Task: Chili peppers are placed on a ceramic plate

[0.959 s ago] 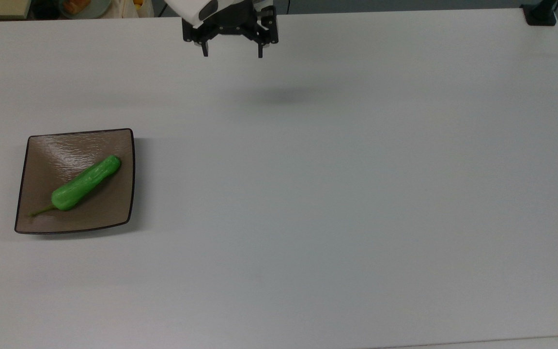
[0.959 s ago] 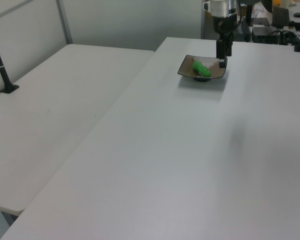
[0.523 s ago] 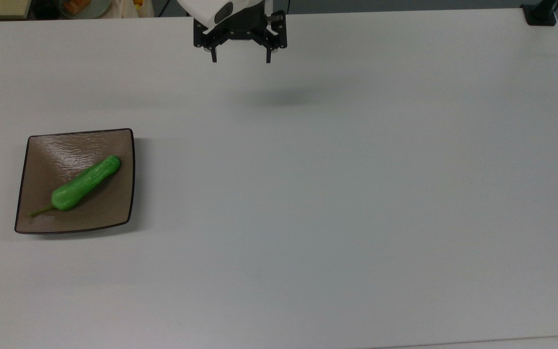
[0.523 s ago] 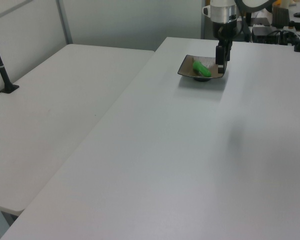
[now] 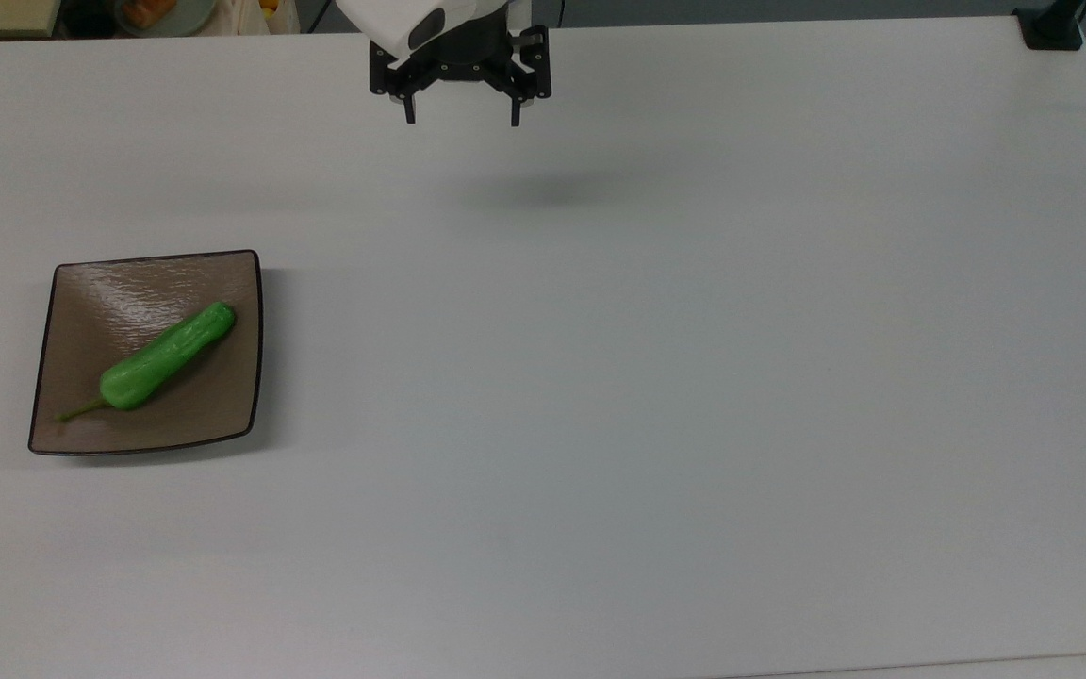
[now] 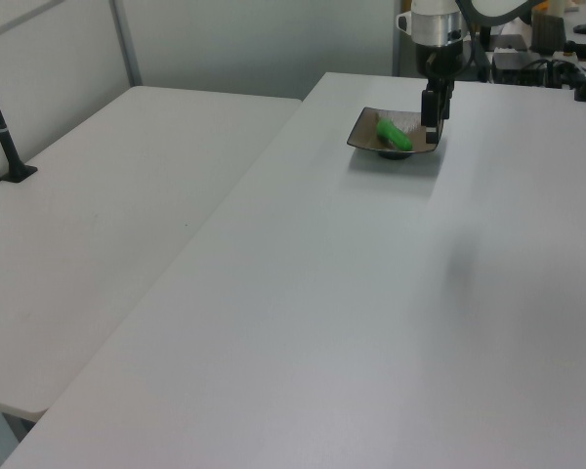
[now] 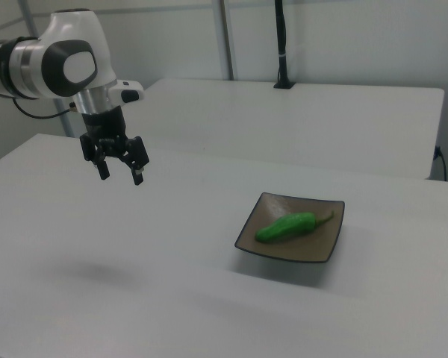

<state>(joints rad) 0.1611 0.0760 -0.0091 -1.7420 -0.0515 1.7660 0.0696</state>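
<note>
Pepper [image 5: 166, 356] looks light and slick lying on the plate [image 5: 81, 292], I'd pinch mid-body; fingers [image 5: 409, 111] spread wide, holding nothing.

Two white tables [image 7: 299, 112] stand before a pale wall [image 7: 358, 37].

The chili pepper [image 5: 169, 355] is bright glossy green, its thin stem [image 5: 79, 411] a duller olive. The ceramic plate [image 5: 213, 415] is glossy brown with a thin dark rim, and pale highlights show a rippled texture across its upper part in the top view. The counter [image 5: 656, 377] is plain off-white with no pattern, carrying a soft grey shadow [image 5: 543, 191]. The hand [image 5: 461, 121] is black, and the arm [image 7: 60, 63] behind it is white with dark grey joint patches. A black post [image 7: 281, 45] rises from a second off-white counter [image 7: 321, 119].
</note>
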